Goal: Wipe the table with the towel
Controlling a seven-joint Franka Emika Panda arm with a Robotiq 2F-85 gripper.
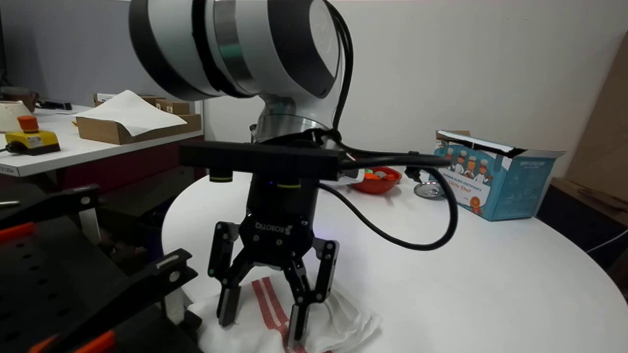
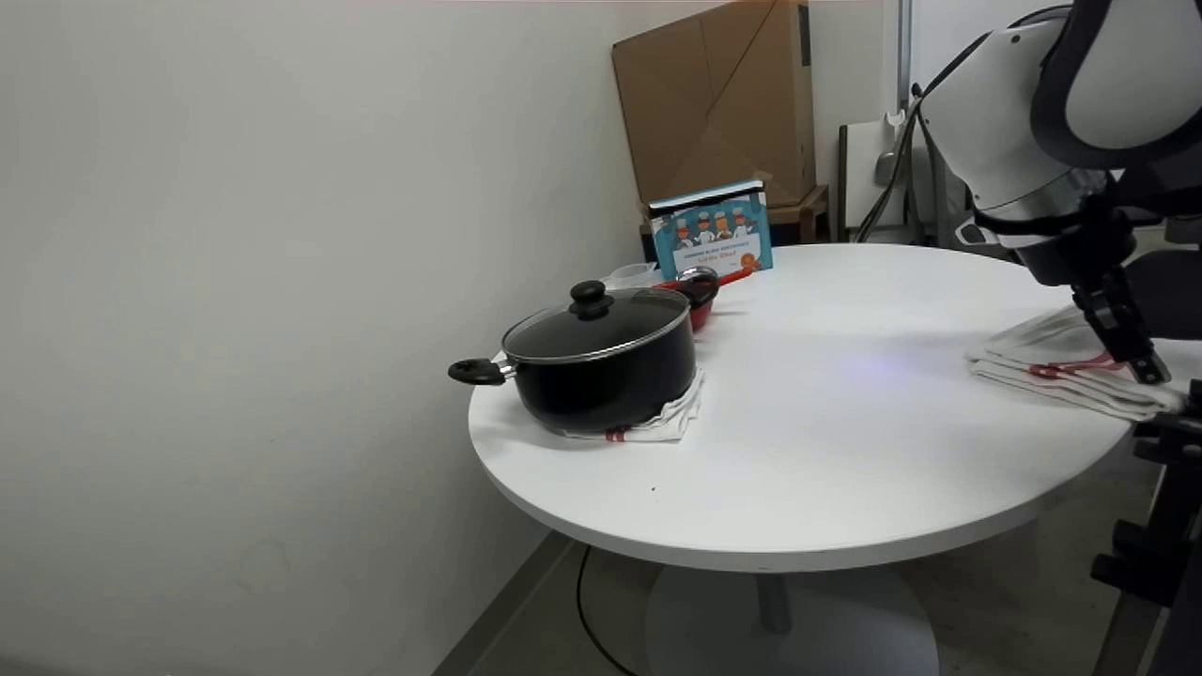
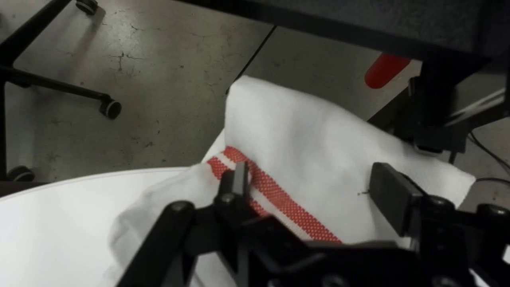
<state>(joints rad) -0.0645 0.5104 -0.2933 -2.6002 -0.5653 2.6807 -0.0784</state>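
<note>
Plain pale wall [image 2: 235, 282] as backdrop; round white table [image 1: 466, 274] shows in both exterior views. At picture left in an exterior view, a rectangular desk [image 1: 71, 139] bears a yellow emergency-stop box [image 1: 41, 141] with red button, plus a low cardboard box [image 1: 98, 130] under a loose white sheet [image 1: 130, 110].

Towel [image 3: 314, 135], white with two red stripes: lies crumpled and layered at the table's edge, just beside a black clamp [image 1: 142, 287]. Wrist view has it covering a stretch of the rim, cracked grey floor [image 3: 159, 99] showing past it.

Gripper [image 1: 262, 318] points down at the towel, fingers [image 3: 392, 197] spread wide. One finger at the red stripes, the other over plain white cloth. Nothing pinched between them; towel lies beneath both tips. Whether the tips press on it, cannot tell.

Well apart from the gripper: black pot [image 2: 606, 385] with a glass lid [image 2: 610, 333], seated on another striped cloth [image 2: 671, 422] that pokes out at its base. Red bowl [image 1: 375, 185] just behind the pot in an exterior view; orange and green pieces inside. Blue "Little Chef" box [image 1: 522, 181] stands on the table, top flaps open. Large brown carton [image 2: 714, 113] behind it.
</note>
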